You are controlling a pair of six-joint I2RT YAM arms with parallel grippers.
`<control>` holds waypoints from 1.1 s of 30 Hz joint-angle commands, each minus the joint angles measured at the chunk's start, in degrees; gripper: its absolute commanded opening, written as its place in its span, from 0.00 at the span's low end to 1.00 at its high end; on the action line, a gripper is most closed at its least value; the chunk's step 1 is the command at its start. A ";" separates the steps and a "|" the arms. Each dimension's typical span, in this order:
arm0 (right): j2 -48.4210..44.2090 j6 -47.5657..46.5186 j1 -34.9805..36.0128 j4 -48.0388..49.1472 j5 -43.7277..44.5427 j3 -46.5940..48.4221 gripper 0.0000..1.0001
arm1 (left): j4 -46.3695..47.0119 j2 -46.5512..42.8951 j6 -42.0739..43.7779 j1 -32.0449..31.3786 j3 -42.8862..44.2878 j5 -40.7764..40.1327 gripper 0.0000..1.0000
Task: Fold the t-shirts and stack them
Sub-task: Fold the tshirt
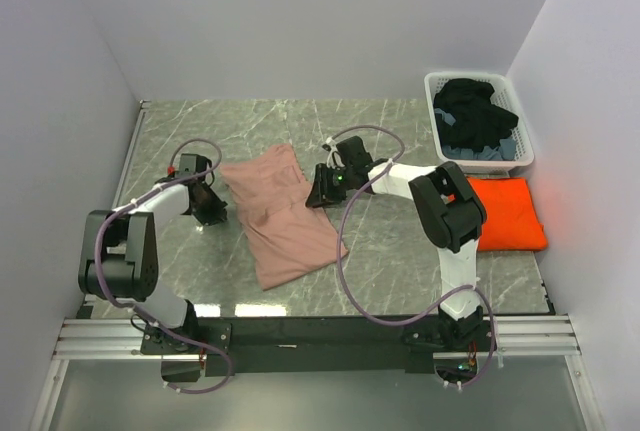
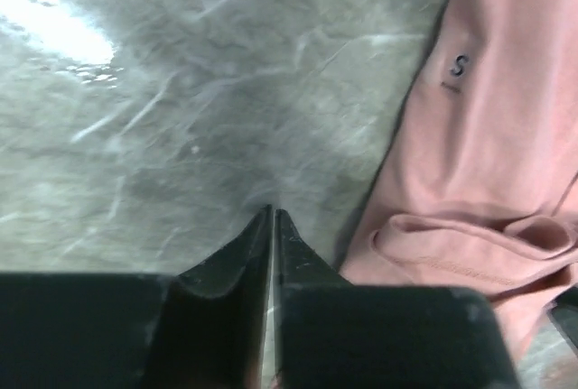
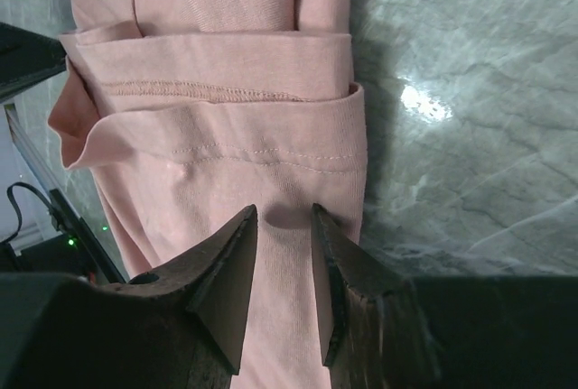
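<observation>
The dusty-pink t-shirt (image 1: 285, 216) lies on the marble table as a long folded strip, running from the middle toward the near edge. My left gripper (image 1: 212, 213) sits just left of the strip, its jaws shut on nothing above bare table (image 2: 271, 212); the pink t-shirt (image 2: 506, 136) with its "S" size mark lies to its right. At the strip's far right edge is my right gripper (image 1: 316, 193). In the right wrist view, this gripper (image 3: 284, 213) stands open, tips down over the pink cloth (image 3: 226, 73) near a folded hem. The orange t-shirt (image 1: 508, 213) lies folded at the right.
A white laundry basket (image 1: 432, 91) holding dark clothes stands at the back right corner. White walls close in the table on three sides. The right arm's elbow (image 1: 450, 211) hangs over the left edge of the orange t-shirt.
</observation>
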 commanded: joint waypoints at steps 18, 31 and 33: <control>-22.31 -9.25 -1.08 -9.02 9.68 -9.39 0.41 | -8.59 -1.41 29.88 -22.04 17.18 -10.18 0.55; -38.05 -8.81 -1.08 -10.07 10.12 -23.72 0.42 | -12.38 7.76 32.62 -23.54 22.63 -2.81 0.41; -38.67 -8.55 -1.17 -9.99 10.03 -24.78 0.42 | -12.73 8.64 32.62 -23.63 22.63 -2.19 0.39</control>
